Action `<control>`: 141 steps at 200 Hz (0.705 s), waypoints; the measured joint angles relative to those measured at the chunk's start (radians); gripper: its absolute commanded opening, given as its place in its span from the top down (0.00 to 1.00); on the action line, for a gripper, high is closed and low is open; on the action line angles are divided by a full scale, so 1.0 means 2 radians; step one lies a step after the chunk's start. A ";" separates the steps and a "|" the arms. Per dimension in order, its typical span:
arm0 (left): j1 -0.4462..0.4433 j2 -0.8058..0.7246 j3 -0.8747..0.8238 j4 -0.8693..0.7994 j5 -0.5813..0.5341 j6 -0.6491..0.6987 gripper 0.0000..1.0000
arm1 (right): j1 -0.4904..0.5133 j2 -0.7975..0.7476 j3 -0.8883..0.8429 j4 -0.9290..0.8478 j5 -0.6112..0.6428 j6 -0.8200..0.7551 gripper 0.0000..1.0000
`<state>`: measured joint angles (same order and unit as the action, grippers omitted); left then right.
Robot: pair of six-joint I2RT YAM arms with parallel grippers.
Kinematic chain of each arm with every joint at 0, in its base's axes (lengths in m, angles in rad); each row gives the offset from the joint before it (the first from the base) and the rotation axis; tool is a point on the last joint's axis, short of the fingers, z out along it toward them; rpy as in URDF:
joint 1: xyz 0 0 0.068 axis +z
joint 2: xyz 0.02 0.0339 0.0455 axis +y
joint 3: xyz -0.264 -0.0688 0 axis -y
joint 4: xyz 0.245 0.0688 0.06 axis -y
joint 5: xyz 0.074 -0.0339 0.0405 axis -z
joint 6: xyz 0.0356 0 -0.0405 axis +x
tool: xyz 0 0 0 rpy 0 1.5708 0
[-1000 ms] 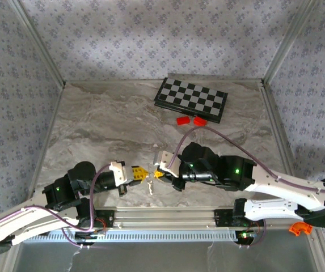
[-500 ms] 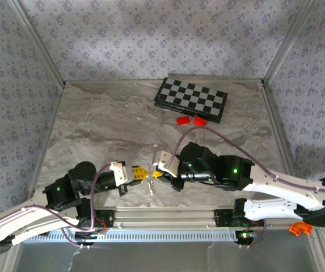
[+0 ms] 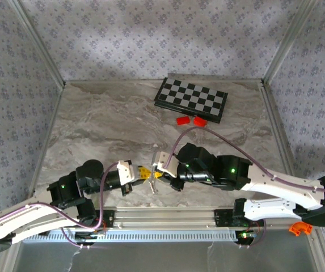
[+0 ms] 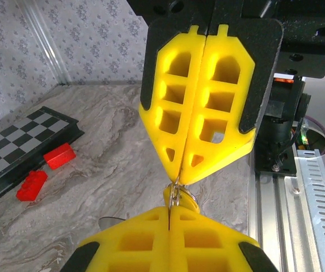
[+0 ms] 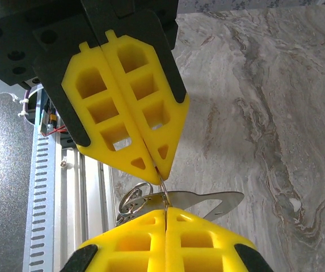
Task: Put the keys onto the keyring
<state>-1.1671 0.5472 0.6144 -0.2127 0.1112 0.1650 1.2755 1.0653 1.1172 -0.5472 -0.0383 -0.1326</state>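
Well apart from the chessboard [image 3: 191, 99], toward the arm bases, my left pincer [image 3: 145, 173] is clenched on the keyring [image 5: 134, 201]. My right pincer [image 3: 157, 171], tip to tip with it, seems clenched on the key [image 5: 213, 203]. Both pieces are thin, bright silver metal, and I judge them light, stiff and slick, so I'd pinch flat faces squarely.

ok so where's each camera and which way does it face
top external: above, behind the bases, looking down at the table; both arms, left gripper and right gripper tip to tip.
left wrist: on that arm, faces the right gripper; own fingers at bottom.
right wrist: on that arm, faces the left gripper and key; own fingers at bottom.
shared: both wrist views catch the keyring.
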 measured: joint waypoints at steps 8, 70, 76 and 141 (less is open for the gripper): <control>0.000 0.000 0.000 0.000 0.000 0.000 1.00 | 0.000 0.000 0.000 0.000 0.000 0.000 1.00; 0.000 0.009 0.010 -0.014 0.000 0.000 1.00 | 0.001 0.003 0.000 -0.002 0.005 -0.010 1.00; 0.000 0.010 0.011 -0.017 0.000 0.000 1.00 | 0.002 0.004 0.000 -0.002 0.006 -0.011 1.00; 0.000 0.026 0.027 -0.046 -0.002 0.000 1.00 | 0.009 0.011 0.000 -0.005 0.018 -0.025 1.00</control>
<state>-1.1671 0.5983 0.6693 -0.3054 0.1070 0.1654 1.2938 1.0874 1.1172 -0.5575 -0.0017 -0.1829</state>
